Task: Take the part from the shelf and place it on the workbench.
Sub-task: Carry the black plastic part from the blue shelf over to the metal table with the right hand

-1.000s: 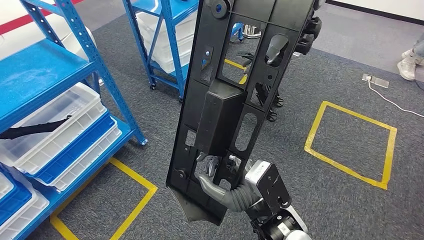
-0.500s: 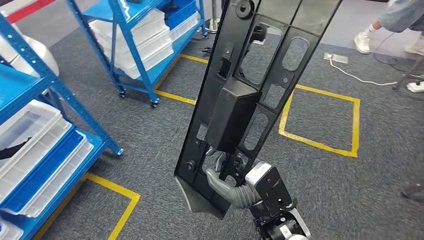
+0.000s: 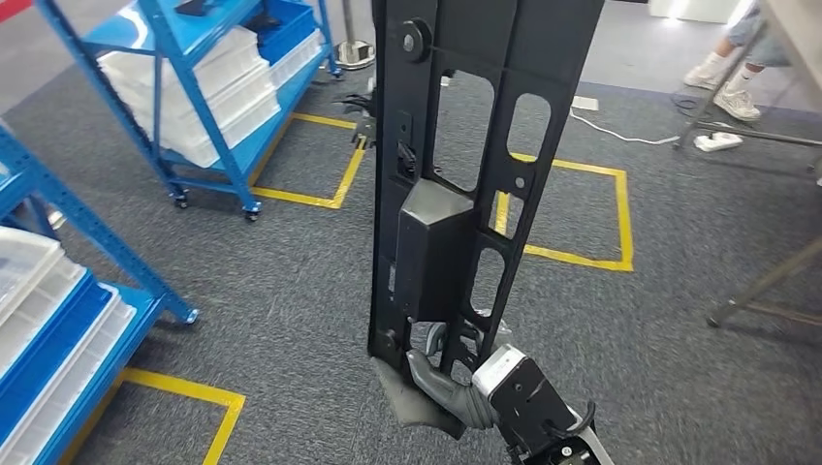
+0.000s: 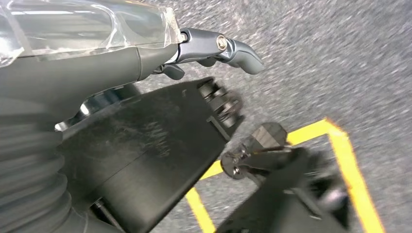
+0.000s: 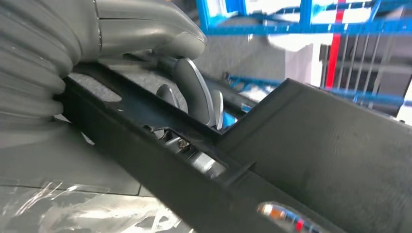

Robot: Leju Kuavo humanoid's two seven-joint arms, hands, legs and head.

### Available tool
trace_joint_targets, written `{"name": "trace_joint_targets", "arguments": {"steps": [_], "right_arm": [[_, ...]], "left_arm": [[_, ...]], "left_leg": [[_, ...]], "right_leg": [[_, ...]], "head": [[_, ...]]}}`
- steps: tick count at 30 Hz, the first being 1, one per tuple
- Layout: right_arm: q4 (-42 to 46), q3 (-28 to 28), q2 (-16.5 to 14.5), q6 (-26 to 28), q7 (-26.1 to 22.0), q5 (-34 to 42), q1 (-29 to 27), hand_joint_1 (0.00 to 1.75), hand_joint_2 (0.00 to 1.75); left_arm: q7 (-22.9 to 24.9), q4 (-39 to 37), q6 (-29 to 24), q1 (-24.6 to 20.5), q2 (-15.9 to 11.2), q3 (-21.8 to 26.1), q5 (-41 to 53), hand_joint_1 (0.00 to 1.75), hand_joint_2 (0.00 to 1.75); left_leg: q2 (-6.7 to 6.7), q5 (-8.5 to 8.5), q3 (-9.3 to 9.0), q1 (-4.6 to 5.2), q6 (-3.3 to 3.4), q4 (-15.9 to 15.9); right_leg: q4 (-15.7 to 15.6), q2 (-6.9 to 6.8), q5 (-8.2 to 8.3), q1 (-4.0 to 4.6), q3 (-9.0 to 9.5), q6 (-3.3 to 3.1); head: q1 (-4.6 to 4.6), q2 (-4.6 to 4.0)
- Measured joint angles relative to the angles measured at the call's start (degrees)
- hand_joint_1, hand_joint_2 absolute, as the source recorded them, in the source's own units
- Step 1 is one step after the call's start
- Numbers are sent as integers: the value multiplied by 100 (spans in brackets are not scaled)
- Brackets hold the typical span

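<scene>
The part is a long black plastic panel with several cut-outs and a raised box in its middle. In the head view it stands nearly upright in front of me, its top past the picture's upper edge. My right hand grips its lower end, fingers hooked through an opening. The right wrist view shows the grey thumb over the panel's edge and the fingers inside a slot of the part. My left hand hangs over the grey carpet, one dark finger stretched out, nothing in it.
A blue wheeled shelf with white bins stands at the back left. Another blue shelf with bins is at the near left. Yellow tape squares mark the carpet. A metal table leg slants at the right. A person's feet are at the back right.
The whole view has swung to the right: the shelves slid left and a table leg came in at the right. The part stays in my right hand and stands more upright.
</scene>
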State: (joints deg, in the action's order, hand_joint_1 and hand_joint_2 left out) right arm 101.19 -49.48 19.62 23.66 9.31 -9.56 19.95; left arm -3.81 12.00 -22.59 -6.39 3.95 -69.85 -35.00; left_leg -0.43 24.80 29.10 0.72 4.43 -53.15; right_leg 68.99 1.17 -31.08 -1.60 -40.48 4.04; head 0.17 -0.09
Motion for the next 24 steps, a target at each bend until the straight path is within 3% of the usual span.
{"name": "trace_joint_targets", "arguments": {"steps": [1, 2, 4, 6, 8, 10, 12, 14, 16, 17, 18, 19, 21, 23, 24], "right_arm": [[27, 5, 19, 0, 14, -26, -39, 175, 175], [50, 7, 36, -1, 25, -46, -71, 175, 175], [99, 19, 74, -1, 50, -95, -113, 175, 175], [164, 57, 112, 4, 84, -181, -151, 175, 175], [243, 110, 151, 25, 105, -271, -227, 175, 175], [310, 150, 193, 47, 110, -327, -321, 175, 175], [367, 193, 225, 86, 108, -393, -399, 175, 175], [419, 236, 237, 146, 102, -486, -494, 175, 175], [470, 268, 248, 194, 97, -561, -616, 175, 175], [497, 281, 255, 209, 96, -583, -671, 175, 175], [519, 292, 264, 220, 95, -596, -711, 175, 175], [541, 304, 274, 229, 95, -605, -741, 175, 175], [601, 349, 294, 280, 95, -636, -805, 175, 175], [698, 435, 344, 425, 92, -688, -948, 175, 175], [754, 487, 388, 528, 87, -707, -1051, 175, 175]], "left_arm": [[7, 0, -15, 6, -1, -1, -4, 0, 175], [2, 0, -33, 7, -1, 0, -11, 0, 175], [-38, 0, -71, 6, -1, 1, -39, 0, 175], [-94, 0, -112, 3, -1, 1, -91, 0, 175], [-97, 0, -124, -1, -1, 3, -141, 0, 175], [-60, 0, -108, -9, -6, 4, -160, 0, 175], [-10, 0, -65, -14, -14, 4, -155, 0, 175], [55, -1, -10, -2, -28, 3, -119, 0, 175], [112, -2, 22, 10, -43, 2, -69, 0, 175], [126, -2, 28, 11, -49, 2, -54, 0, 175], [135, -2, 29, 10, -53, 2, -42, 0, 175], [136, -2, 30, 8, -57, 2, -32, 0, 175], [136, -2, 25, -1, -63, 1, -3, 0, 175], [135, -2, -2, -11, -65, -15, 83, 0, 175], [134, -2, -17, -14, -65, -30, 138, 0, 175]], "left_leg": [[90, -5, 16, 18, 4, -5], [178, -8, 31, 32, 6, -11], [344, -8, 46, 52, 2, -31], [488, 2, 53, 85, -19, -59], [605, 2, 57, 104, -51, -75], [641, 16, 62, 95, -95, -105], [420, 234, 177, 57, -174, -392], [164, 661, 477, -5, -256, -1130], [109, 920, 741, -56, -307, -1795], [105, 895, 746, -78, -323, -1850], [96, 768, 638, -101, -335, -1669], [54, 576, 436, -127, -346, -1293], [-182, 277, 31, -169, -355, -475], [-349, 205, -105, -166, -335, -131], [-325, 201, -99, -147, -304, -107]], "right_leg": [[174, -19, -65, 2, -25, 0], [132, -37, -28, 5, 63, -6], [-537, -163, 243, 34, 547, -45], [-1242, -393, 426, 106, 979, -115], [-1445, -449, 460, 159, 1060, -173], [-1467, -341, 515, 139, 1030, -221], [-1494, -255, 574, 101, 999, -276], [-1497, -156, 618, 86, 952, -305], [-1495, -33, 658, 82, 901, -301], [-1494, 36, 676, 77, 881, -289], [-1493, 108, 693, 70, 867, -272], [-1491, 185, 710, 61, 856, -251], [-1476, 326, 742, 57, 817, -194], [-1460, 436, 789, 53, 745, -119], [-1460, 488, 817, 43, 711, -77]], "head": [[1, 0], [1, 0], [1, 0], [-1, 0], [-4, 0], [-5, 0], [-16, 0], [-27, 0], [-28, 0], [-28, 0], [-28, 0], [-29, 0], [-28, 0], [-26, 0], [-24, 0]]}}
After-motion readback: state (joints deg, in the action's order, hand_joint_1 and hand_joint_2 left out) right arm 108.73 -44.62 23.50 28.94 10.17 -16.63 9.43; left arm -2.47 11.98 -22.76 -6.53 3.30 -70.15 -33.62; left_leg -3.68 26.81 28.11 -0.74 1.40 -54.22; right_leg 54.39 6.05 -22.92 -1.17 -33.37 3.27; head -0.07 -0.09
